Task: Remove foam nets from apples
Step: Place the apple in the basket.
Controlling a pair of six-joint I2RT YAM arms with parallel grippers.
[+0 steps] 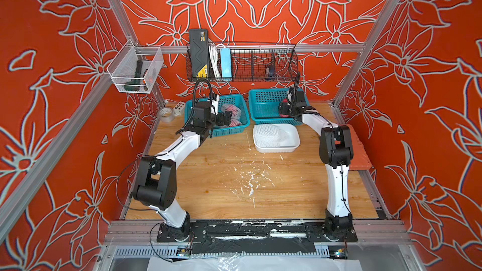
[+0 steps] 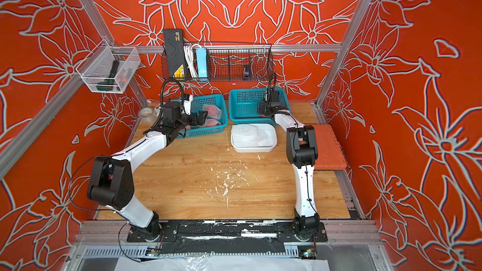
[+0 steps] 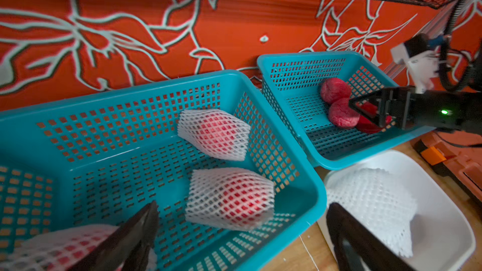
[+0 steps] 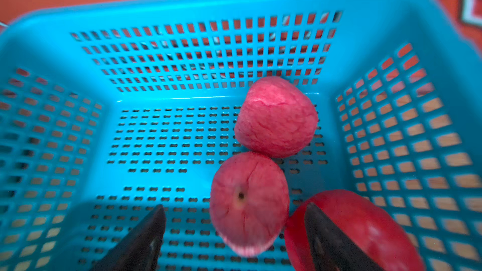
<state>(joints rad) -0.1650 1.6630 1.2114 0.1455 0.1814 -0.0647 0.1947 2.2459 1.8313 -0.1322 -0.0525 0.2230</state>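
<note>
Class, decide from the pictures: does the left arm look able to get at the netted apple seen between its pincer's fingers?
Probably yes: the left pincer is open and aimed at that netted apple, the blue basket is open-topped, and nothing lies between them.

- I had the left arm [image 1: 180,144] reaching forward from its base, with the elbow bent out to the side and the forearm angled inward.
- The left gripper [image 1: 226,119] was turned inward and tilted down. Its jaws were spread wide, and both black fingers [image 3: 138,230] showed well apart in the wrist view.
- I had the right arm [image 1: 336,189] standing nearly upright from its base, folded at the elbow and stretched forward and inward.
- The right gripper [image 4: 234,207] tipped downward with its jaws parted.
</note>
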